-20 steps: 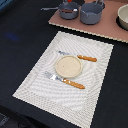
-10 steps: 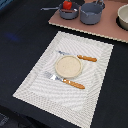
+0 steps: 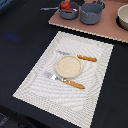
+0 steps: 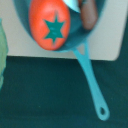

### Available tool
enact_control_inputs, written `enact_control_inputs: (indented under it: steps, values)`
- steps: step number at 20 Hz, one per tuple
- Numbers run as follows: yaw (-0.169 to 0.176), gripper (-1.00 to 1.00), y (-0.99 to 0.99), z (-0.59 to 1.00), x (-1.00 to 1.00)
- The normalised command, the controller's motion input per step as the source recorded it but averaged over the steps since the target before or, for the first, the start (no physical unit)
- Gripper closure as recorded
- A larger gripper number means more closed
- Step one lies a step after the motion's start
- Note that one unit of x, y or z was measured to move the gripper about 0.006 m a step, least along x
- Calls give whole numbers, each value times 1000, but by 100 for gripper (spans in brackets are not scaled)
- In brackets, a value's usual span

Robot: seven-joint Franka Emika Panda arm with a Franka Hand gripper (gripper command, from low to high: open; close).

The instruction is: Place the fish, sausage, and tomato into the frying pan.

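In the exterior view, nearest the camera, a pale woven placemat [image 3: 67, 67] with fine stripes lies on the dark tabletop [image 3: 20, 40]; at its middle sits a round, flat, cream-coloured plate [image 3: 67, 66] with a low rim; a fork [image 3: 64, 80] with an orange handle and grey tines lies just beside the plate on the near side, and a knife [image 3: 77, 56] with a like orange handle lies just beside it on the far side. Beyond the mat a flat pinkish-tan board [image 3: 107, 31] lies on the tabletop; on it stands the frying pan [image 3: 68, 13], round and dark blue-grey, its thin grey handle pointing toward the exterior view's left; the tomato [image 3: 65, 5], a glossy red ball, rests inside the pan; a similar grey pot [image 3: 91, 14] stands just beside the pan on the exterior view's right, and a pale bowl-like vessel [image 3: 123, 17] sits at the board's far right edge.

The wrist view looks straight down into the pan [image 4: 87, 42]; the tomato [image 4: 49, 25] fills much of it, smooth and red with a dark green star-shaped stem mark; the sausage [image 4: 89, 15], a dark red-brown rounded rod, lies beside it in the pan, and a small white shape between them, perhaps the fish, is too cut off to name. The hand itself shows in neither view, so I cannot tell whether it is open or closed, nor how near the tomato it is.
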Motion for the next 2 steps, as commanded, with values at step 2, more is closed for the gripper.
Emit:
enact_control_inputs:
  steps: [2]
  values:
    - [0, -100, 0, 0, 0]
